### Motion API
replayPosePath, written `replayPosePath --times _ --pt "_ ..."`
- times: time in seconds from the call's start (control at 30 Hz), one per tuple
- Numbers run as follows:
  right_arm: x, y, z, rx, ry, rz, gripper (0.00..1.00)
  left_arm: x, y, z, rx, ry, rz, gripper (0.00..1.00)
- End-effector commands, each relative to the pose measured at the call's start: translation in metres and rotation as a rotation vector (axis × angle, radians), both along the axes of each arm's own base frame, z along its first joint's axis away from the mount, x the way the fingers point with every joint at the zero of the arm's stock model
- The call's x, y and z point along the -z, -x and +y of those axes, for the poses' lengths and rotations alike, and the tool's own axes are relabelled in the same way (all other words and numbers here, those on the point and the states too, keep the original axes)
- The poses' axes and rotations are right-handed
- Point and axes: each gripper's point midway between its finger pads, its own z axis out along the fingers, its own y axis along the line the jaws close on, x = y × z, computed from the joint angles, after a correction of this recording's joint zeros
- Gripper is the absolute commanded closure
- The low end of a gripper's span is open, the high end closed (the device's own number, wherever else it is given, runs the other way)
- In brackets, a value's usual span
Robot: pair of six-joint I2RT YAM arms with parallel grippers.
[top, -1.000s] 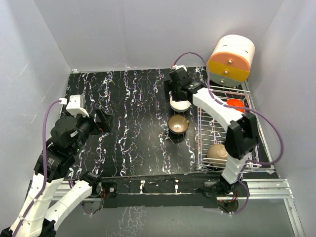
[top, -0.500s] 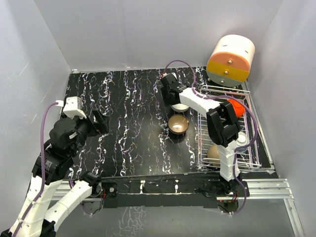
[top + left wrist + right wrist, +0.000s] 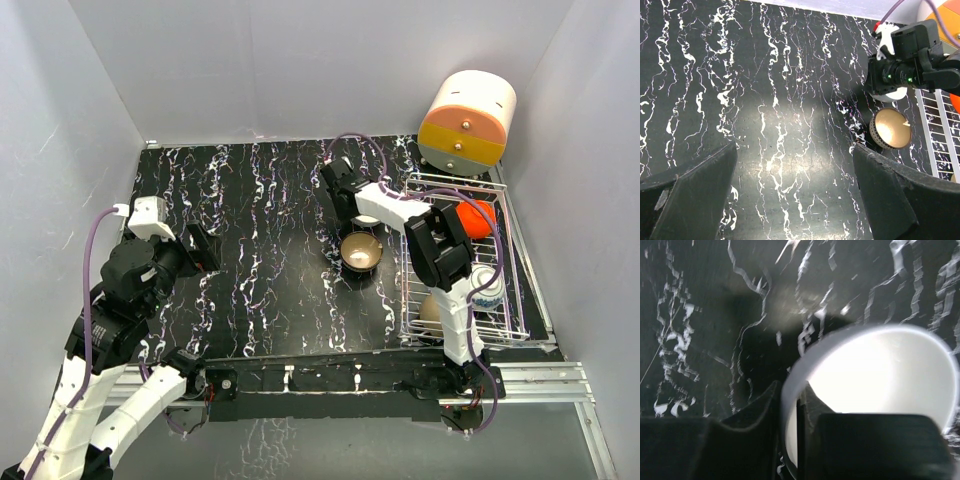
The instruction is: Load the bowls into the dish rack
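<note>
At the left of the overhead view the left gripper (image 3: 205,248) hangs above the black marbled table (image 3: 260,200), its fingers (image 3: 695,195) wide apart and holding nothing. Right of centre, the right gripper (image 3: 352,208) is clamped on the rim of the white bowl (image 3: 366,219), one finger inside and one outside, with the bowl on the table. Just below it sits the gold-lined brown bowl (image 3: 360,251), upright on the table. Further right, the dish rack (image 3: 411,280) holds a red bowl (image 3: 480,215), a patterned bowl (image 3: 488,287) and a tan bowl (image 3: 432,312). An orange-and-cream drum (image 3: 468,120) stands at the upper right.
</note>
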Motion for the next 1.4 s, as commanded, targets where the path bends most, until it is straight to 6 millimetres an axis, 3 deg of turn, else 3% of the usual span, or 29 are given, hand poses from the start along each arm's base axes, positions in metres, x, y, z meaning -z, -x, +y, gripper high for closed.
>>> replayPosePath --times 0.0,0.13,0.23,0.33,0.37,0.4,0.47,0.53,0.73,0.87,1.07,1.27,1.37 --pt "-0.019 -0.019 0.013 -0.006 -0.051 -0.085 0.92 0.002 0.001 0.004 -0.009 -0.022 -0.002 0.03" --pt "-0.028 -0.017 0.021 -0.022 -0.103 -0.092 0.92 0.004 0.001 0.004 -0.009 -0.022 0.0 0.03" --pt "-0.054 -0.013 0.041 -0.087 -0.226 -0.13 0.92 0.004 0.0 0.003 -0.006 -0.022 0.001 0.03" --pt "-0.098 -0.006 0.065 -0.185 -0.394 -0.204 0.92 0.001 -0.001 0.002 -0.005 -0.022 -0.004 0.03" --pt "-0.126 -0.003 0.073 -0.22 -0.462 -0.254 0.92 0.001 -0.001 0.002 -0.003 -0.021 -0.006 0.03" --pt "-0.133 0.003 0.076 -0.242 -0.504 -0.258 0.92 0.0 -0.002 0.002 -0.003 -0.021 -0.006 0.03" --pt "-0.179 0.012 0.081 -0.286 -0.614 -0.343 0.92 -0.001 -0.002 0.001 0.002 -0.02 -0.007 0.03" --pt "-0.22 0.025 0.074 -0.308 -0.711 -0.42 0.92 -0.001 -0.001 0.001 0.004 -0.018 -0.009 0.03" --pt "-0.275 0.054 0.013 -0.274 -0.988 -0.482 0.92 0.0 0.0 -0.001 0.017 -0.014 -0.009 0.03" --pt "-0.285 0.07 -0.041 -0.202 -1.064 -0.515 0.92 0.001 0.0 -0.005 0.035 -0.008 -0.007 0.03" --pt "-0.283 0.097 -0.107 -0.11 -1.176 -0.534 0.92 -0.002 -0.001 -0.011 0.063 0.004 -0.009 0.03" --pt "-0.258 0.127 -0.139 -0.058 -1.397 -0.478 0.92 -0.002 0.001 -0.014 0.079 0.013 -0.005 0.03" --pt "-0.247 0.136 -0.144 -0.04 -1.503 -0.448 0.92 -0.004 0.002 -0.015 0.082 0.02 -0.008 0.03"
